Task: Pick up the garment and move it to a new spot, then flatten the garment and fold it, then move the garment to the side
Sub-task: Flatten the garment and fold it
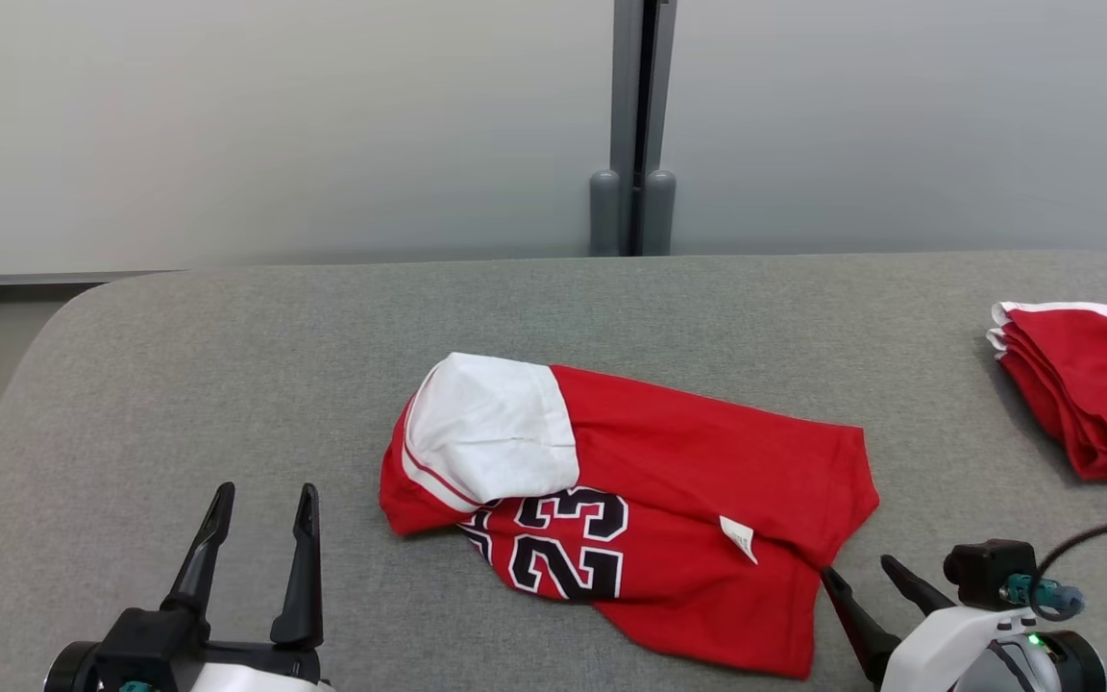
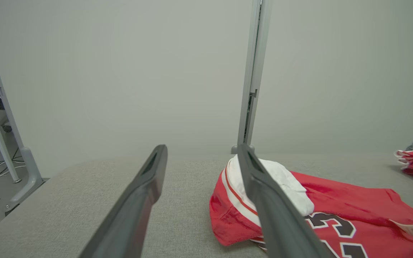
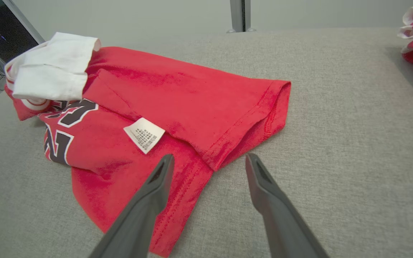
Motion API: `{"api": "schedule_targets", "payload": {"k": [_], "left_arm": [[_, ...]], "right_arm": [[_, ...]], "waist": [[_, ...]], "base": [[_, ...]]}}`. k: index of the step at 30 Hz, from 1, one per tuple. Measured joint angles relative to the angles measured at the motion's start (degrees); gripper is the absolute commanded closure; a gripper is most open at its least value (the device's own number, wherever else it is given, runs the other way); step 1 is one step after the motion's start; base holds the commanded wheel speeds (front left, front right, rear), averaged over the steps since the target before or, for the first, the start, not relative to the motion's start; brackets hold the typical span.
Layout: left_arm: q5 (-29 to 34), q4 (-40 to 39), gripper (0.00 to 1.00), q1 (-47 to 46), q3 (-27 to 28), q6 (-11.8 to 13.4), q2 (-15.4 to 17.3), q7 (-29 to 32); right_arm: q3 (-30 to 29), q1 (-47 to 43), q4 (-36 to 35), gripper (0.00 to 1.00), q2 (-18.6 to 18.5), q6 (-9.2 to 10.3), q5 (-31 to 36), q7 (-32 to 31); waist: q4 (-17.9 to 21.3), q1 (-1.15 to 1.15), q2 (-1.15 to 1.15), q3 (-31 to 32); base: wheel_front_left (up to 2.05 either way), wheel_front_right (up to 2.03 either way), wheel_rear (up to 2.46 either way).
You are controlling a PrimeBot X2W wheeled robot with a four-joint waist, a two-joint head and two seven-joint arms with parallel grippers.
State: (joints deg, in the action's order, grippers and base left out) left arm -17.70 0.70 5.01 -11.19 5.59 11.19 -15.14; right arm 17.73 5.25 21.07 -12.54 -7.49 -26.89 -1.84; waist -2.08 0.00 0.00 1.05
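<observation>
The right claw [image 1: 858, 569] stands wide and empty at the near right corner of the garment [image 1: 688, 461], one fingertip over the red hem, though whether it touches the cloth is hard to tell. The left claw [image 1: 265, 495] is likewise spread wide with nothing in it, above bare table [image 1: 227, 365] just left of the garment. That red jersey, with white sleeve, black numerals and a white tag [image 1: 738, 536], lies crumpled mid-table, well apart from a folded red pile [image 1: 1092, 384] at the right edge.

I see left claw [image 1: 265, 492] low at my left, fingers [image 1: 299, 567] pointing up, spread wide apart. Right claw [image 1: 858, 569] low at my right, fingers slanting up-left, likewise parted, white wrist [image 1: 947, 642] behind it.
</observation>
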Motion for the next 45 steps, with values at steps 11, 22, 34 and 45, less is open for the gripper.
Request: {"api": "schedule_targets", "payload": {"k": [11, 22, 34, 45], "left_arm": [[0.6, 0.9, 0.00, -0.9, 0.1, -0.8, -0.8, 0.0], [1.0, 1.1, 0.00, -1.8, 1.1, -1.4, -1.1, 0.0], [2.1, -0.1, 0.00, -6.1, 0.2, -3.2, -3.5, 0.0], [2.8, 1.0, 0.00, -12.3, -1.5, -5.8, -7.0, 0.0]], "right_arm": [[-3.6, 4.6, 8.8, 0.00, 2.5, 0.00, 1.6, -5.3], [-4.2, 6.9, 11.1, 1.00, 2.3, 0.00, 2.2, -2.7], [-6.0, 21.4, 6.4, 1.00, -5.0, 0.00, -0.1, -4.9], [-3.9, 43.8, 16.8, 1.00, -14.3, -0.01, -5.9, -9.3]], "waist": [[-5.8, 0.00, 0.00, -1.4], [-7.4, 0.00, 0.00, -3.2], [-8.8, 0.00, 0.00, -9.3], [-14.1, 0.00, 0.00, -19.1]], "base": [[0.00, 0.00, 0.00], [0.00, 0.00, 0.00], [0.00, 0.00, 0.00], [0.00, 0.00, 0.00]]}}
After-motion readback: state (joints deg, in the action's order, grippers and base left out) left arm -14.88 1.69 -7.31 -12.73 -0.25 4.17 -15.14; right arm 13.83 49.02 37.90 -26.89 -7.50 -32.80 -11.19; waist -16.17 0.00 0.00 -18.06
